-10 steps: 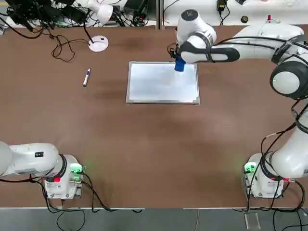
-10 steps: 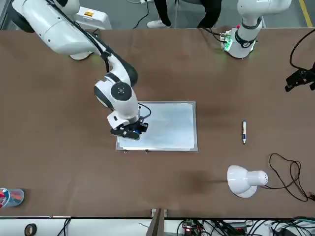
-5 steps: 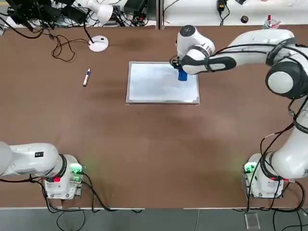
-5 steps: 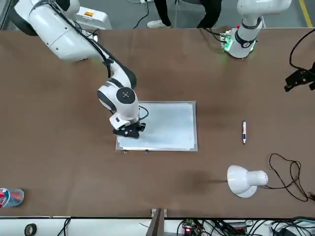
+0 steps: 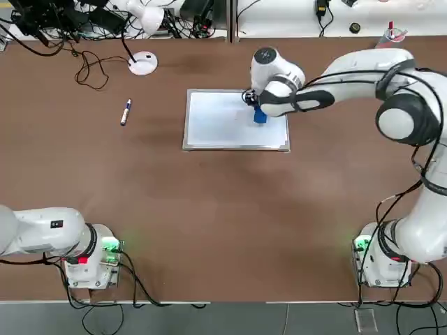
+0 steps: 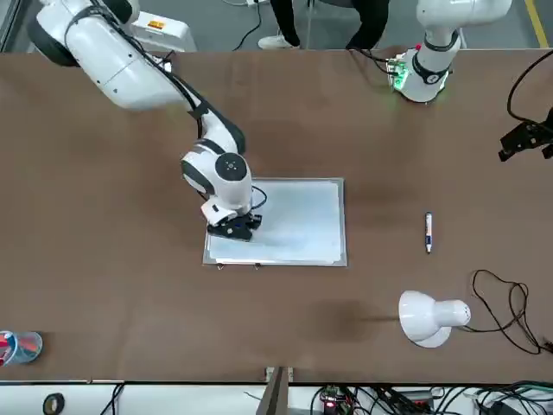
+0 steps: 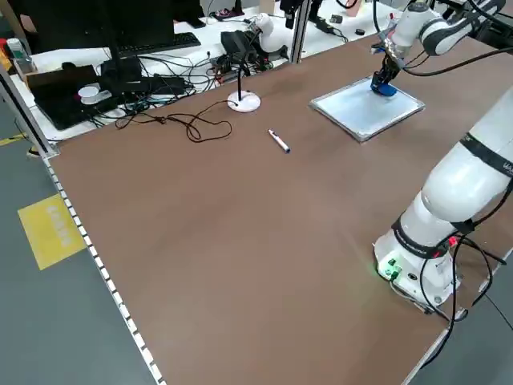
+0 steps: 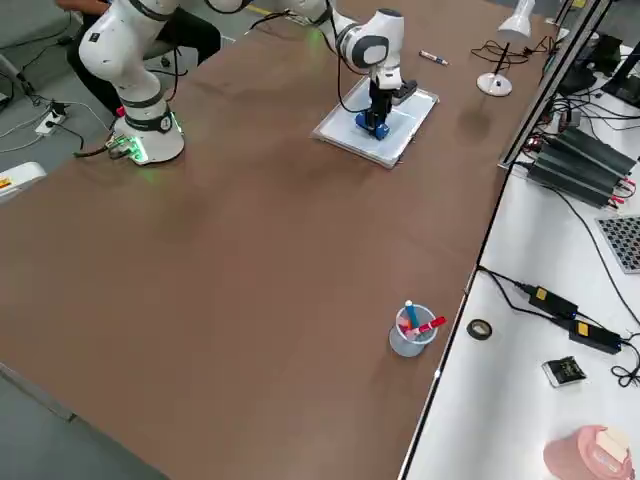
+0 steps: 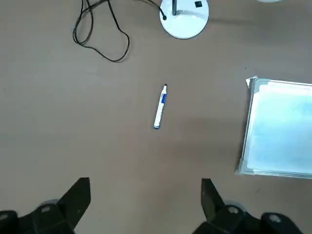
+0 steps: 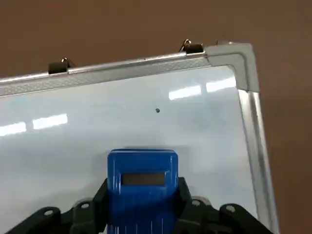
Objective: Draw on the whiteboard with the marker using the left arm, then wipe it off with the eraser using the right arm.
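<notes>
The whiteboard [image 5: 216, 122] lies flat at the far middle of the table, its surface blank apart from a faint bluish haze. My right gripper [image 5: 259, 112] is shut on the blue eraser [image 5: 260, 116] and presses it on the board's right part. In the right wrist view the eraser [image 10: 142, 183] sits between the black fingers [image 10: 100, 197], near the board's framed corner [image 10: 243, 53]. The marker [image 5: 126, 112] lies on the table left of the board. My left gripper [image 9: 145, 204] hangs open high above the marker [image 9: 160, 107], holding nothing.
A white desk lamp [image 5: 143, 64] and a looped black cable [image 5: 87, 66] sit at the far left behind the marker. A clear cup with pens [image 8: 410, 330] stands near the table's far right edge. Both arm bases [image 5: 91, 255] [image 5: 377, 258] stand at the near edge.
The right gripper has lowered the eraser onto the board's right part. The left arm and marker have not moved.
</notes>
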Robot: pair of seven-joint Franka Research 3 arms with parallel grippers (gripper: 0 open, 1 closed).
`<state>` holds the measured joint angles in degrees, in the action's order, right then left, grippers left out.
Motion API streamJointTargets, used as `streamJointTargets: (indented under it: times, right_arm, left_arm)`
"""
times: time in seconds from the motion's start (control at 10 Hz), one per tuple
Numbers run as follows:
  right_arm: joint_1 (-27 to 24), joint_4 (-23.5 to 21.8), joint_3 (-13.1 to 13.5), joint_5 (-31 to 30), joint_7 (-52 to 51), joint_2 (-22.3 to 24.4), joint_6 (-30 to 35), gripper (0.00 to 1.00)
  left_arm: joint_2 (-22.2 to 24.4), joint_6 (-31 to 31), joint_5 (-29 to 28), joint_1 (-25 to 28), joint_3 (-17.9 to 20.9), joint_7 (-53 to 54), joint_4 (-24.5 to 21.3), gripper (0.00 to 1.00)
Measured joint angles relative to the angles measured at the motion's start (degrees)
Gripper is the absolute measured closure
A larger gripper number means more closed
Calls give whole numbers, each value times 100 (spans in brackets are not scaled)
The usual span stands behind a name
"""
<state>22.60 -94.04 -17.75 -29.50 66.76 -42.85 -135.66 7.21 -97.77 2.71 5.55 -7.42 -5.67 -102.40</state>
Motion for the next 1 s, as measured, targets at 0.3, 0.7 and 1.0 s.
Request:
streamJointTargets:
  times: [0.3,0.7,1.0]
  right_arm:
    - [468,22,437,-28,293,15,-147,44]
    - [779,318,515,-54,780,-170,-305,44]
    - [1104,661,522,-68,1122,-384,-371,44]
  left_arm:
    - [-1,0,0,2,2,-1,-3,0]
    - [-2,0,0,2,3,-2,-4,0]
    - [-2,0,0,2,3,-2,-4,0]
